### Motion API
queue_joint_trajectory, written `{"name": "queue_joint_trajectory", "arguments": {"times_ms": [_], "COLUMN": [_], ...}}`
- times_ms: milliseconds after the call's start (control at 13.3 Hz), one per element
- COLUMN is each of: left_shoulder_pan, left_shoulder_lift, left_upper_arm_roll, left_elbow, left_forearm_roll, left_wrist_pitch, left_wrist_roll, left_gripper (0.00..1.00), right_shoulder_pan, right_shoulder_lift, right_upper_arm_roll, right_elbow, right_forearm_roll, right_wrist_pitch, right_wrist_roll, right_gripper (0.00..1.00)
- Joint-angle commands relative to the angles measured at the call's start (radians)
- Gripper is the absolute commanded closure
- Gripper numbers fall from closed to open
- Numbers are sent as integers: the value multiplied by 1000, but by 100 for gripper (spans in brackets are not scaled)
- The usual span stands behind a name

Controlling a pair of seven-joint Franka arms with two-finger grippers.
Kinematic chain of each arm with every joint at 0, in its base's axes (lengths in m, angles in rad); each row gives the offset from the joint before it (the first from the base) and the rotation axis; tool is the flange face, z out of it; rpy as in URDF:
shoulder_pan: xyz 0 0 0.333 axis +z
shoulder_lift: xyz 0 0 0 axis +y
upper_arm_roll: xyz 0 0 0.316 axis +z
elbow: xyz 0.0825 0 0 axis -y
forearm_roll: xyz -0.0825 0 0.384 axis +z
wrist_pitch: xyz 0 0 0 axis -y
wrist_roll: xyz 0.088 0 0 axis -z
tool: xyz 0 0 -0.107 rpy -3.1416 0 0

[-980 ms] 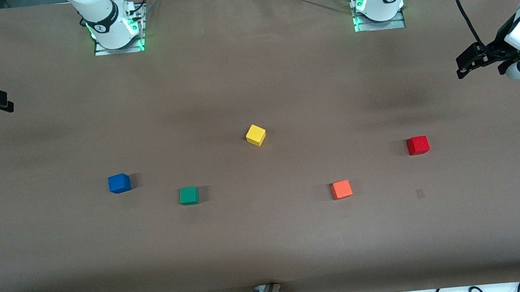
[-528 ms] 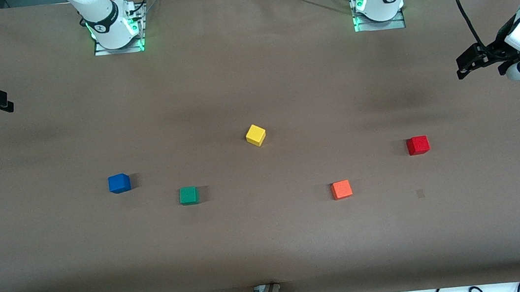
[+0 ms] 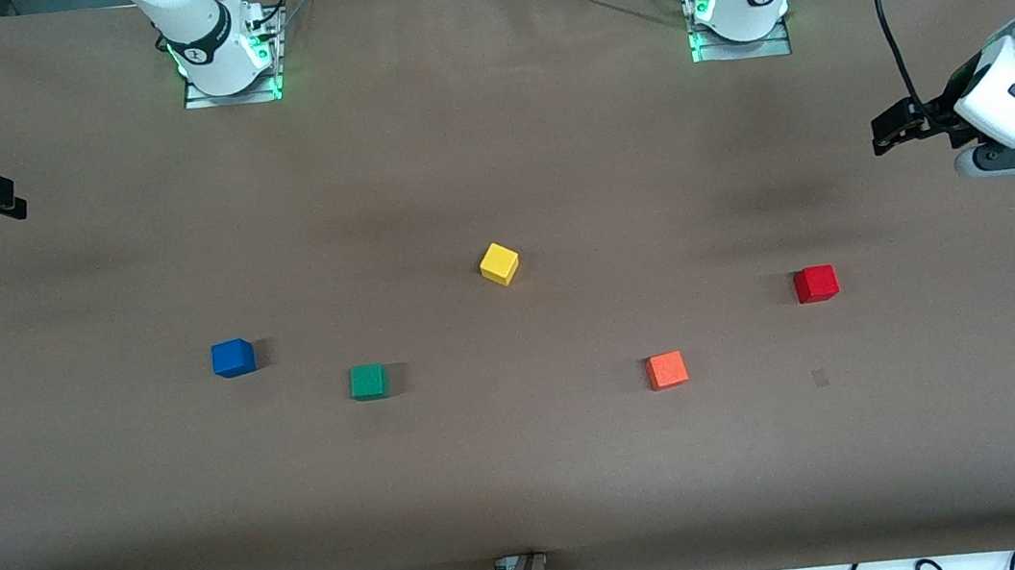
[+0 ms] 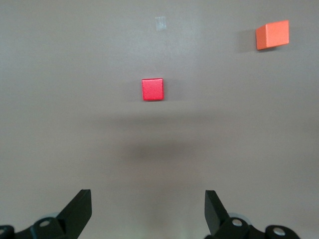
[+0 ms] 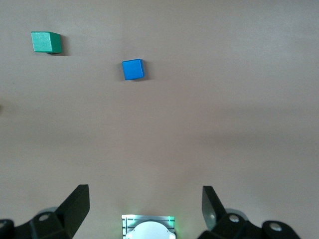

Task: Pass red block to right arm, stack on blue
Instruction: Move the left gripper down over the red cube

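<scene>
The red block [image 3: 815,283] sits on the brown table toward the left arm's end; it also shows in the left wrist view [image 4: 152,89]. The blue cube [image 3: 233,357] sits toward the right arm's end and shows in the right wrist view [image 5: 132,69]. My left gripper [image 3: 884,134] hangs over bare table at the left arm's end, apart from the red block, open and empty [image 4: 148,209]. My right gripper [image 3: 8,203] waits over the table's edge at the right arm's end, open and empty [image 5: 144,206].
A green cube [image 3: 368,380] lies beside the blue one, a little nearer the front camera. An orange-red cube [image 3: 666,369] lies between the green cube and the red block. A yellow cube [image 3: 499,264] sits mid-table. The arm bases [image 3: 223,58] stand at the back edge.
My left gripper has shifted a little toward the middle of the table, its wrist turning. The right arm and all cubes have not moved.
</scene>
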Motion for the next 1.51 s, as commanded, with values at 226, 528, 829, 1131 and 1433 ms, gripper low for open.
{"name": "queue_joint_trajectory", "arguments": {"times_ms": [226,528,829,1131,1433], "left_shoulder_pan": [-2,6,3,12,12], "left_shoulder_lift": [54,172,333,416,419], "left_upper_arm_roll": [-10,-10,-10,-10,-10], "left_elbow": [-78,-103,-115,-204,-303], "left_forearm_roll": [0,0,2,-1,4], "left_wrist_pitch": [205,397,592,813,924], "left_wrist_roll": [26,64,66,70,77], "left_gripper": [0,0,0,0,0], "right_shoulder_pan": [-8,-8,-8,-8,-8], "right_shoulder_lift": [5,5,5,5,5], "right_upper_arm_roll": [3,3,3,3,3], "right_elbow": [16,16,16,16,16], "right_forearm_roll": [-2,-2,-2,-2,-2], "right_wrist_pitch": [-3,-3,-3,-3,-3], "right_wrist_roll": [-16,-16,-16,-16,-16], "right_gripper": [0,0,0,0,0]}}
